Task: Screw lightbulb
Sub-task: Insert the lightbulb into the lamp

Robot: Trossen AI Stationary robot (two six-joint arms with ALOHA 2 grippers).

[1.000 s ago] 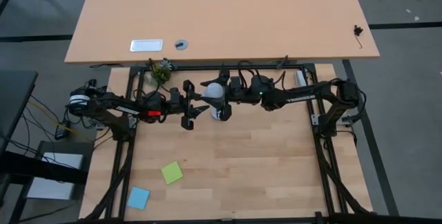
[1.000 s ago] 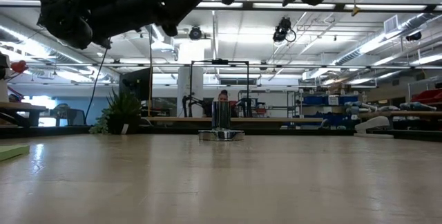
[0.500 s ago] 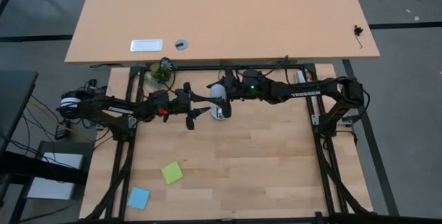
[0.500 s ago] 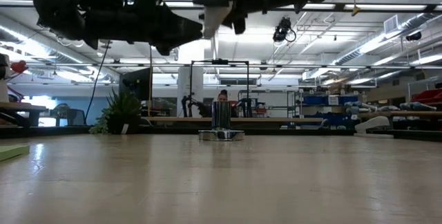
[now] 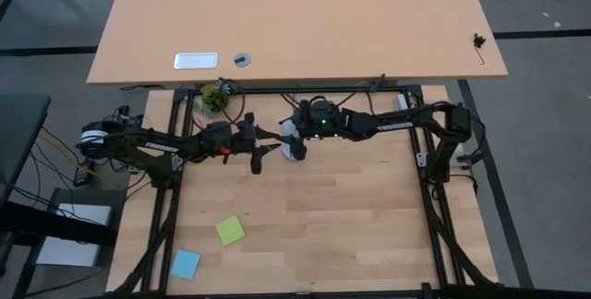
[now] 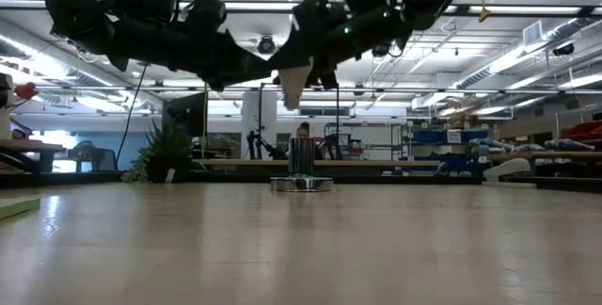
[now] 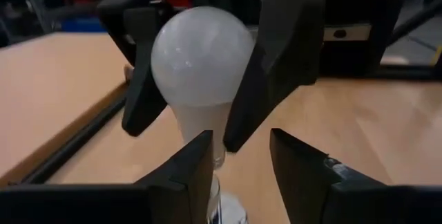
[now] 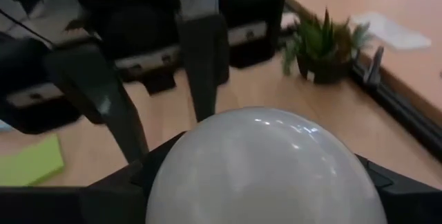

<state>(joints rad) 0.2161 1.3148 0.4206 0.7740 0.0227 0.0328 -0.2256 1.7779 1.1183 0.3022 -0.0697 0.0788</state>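
Note:
The lightbulb (image 7: pixel 202 58), white and frosted, hangs in the air with my right gripper (image 5: pixel 289 136) shut on it. Its narrow end (image 6: pixel 293 84) points down above the round silver socket (image 6: pixel 301 181), which stands on the table near the far edge (image 5: pixel 295 152). My left gripper (image 7: pixel 242 169) comes from the table's left, about level and open. Its fingers stand just short of the bulb's neck, and nothing lies between them. The right wrist view shows the bulb's globe (image 8: pixel 266 169) close up, with the left gripper beyond it. My right gripper pinches the bulb's white globe at its widest part (image 7: pixel 238 79) between its two fingers (image 7: pixel 276 58), one on each side. The fingers come from the table's right, slanting a little downward. The bulb is upright, globe up and narrow end down, lifted clear above the socket.
A small potted plant (image 5: pixel 215 96) stands at the far left by the black frame rail. A green note (image 5: pixel 230 231) and a blue note (image 5: pixel 185 264) lie near the front left. A second, larger table (image 5: pixel 295 22) lies beyond the far edge.
My right gripper has come down toward the socket with the lightbulb and has tipped from about level to slanting downward. The bulb's narrow end now shows in the low view. My left gripper has also tipped downward.

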